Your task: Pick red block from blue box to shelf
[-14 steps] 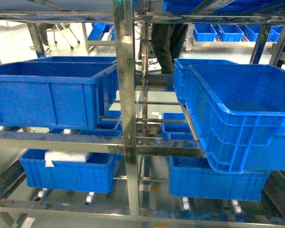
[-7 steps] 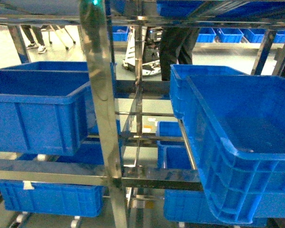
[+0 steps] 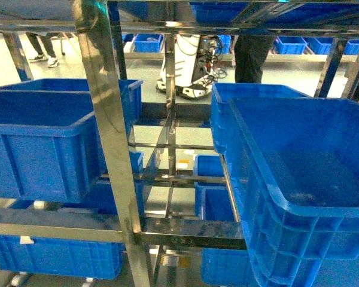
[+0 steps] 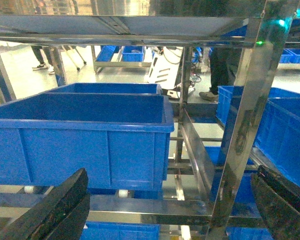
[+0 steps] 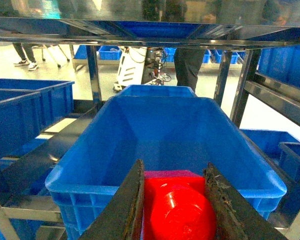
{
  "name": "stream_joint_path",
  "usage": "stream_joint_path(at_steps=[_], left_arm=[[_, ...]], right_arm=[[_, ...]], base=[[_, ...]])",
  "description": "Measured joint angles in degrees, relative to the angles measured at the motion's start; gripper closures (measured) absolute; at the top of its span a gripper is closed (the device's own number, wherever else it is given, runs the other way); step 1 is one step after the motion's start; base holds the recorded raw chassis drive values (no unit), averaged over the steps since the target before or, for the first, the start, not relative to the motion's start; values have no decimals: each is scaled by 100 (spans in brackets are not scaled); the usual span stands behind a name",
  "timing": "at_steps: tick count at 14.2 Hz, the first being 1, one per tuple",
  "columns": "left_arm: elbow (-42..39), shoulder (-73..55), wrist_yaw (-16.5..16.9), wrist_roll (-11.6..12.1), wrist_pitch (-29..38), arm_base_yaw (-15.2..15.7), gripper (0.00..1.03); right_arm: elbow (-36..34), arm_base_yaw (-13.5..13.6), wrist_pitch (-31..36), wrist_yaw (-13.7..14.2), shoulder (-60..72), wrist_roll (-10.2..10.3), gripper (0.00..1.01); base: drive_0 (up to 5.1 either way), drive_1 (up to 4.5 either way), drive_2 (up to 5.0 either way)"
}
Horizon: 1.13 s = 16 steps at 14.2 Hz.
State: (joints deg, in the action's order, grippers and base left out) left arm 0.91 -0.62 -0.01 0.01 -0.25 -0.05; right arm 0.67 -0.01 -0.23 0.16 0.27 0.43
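The red block (image 5: pixel 177 205), glossy with a round stud facing the camera, fills the space between the dark fingers of my right gripper (image 5: pixel 175 169), which is shut on it. It hangs in front of a dark blue crate (image 5: pixel 165 130) on the steel shelf (image 5: pixel 140 37). My left gripper (image 4: pixel 171 171) is open and holds nothing, its fingers (image 4: pixel 65 205) wide apart before a shelf rail (image 4: pixel 150 210). Neither gripper shows in the head view, which faces the shelf post (image 3: pixel 105 119). Blue boxes are in view.
Dark blue ribbed crates sit on the tiers: one left (image 3: pixel 42 137), one right (image 3: pixel 305 179), more below (image 3: pixel 60 257). Behind the shelf stand a white machine (image 3: pixel 188 60) and a person's legs (image 3: pixel 251 57). A slanted steel divider (image 4: pixel 195 150) runs between the crates.
The head view has closed in on the shelf: the post has slid left in the frame and the right crate looms larger and nearer.
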Motion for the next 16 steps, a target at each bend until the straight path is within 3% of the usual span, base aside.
stream_joint_path(at_steps=[16], left_arm=[[0, 0, 0, 0, 0, 0, 5]], right_arm=[[0, 0, 0, 2, 0, 0, 75]], base=[[0, 0, 0]])
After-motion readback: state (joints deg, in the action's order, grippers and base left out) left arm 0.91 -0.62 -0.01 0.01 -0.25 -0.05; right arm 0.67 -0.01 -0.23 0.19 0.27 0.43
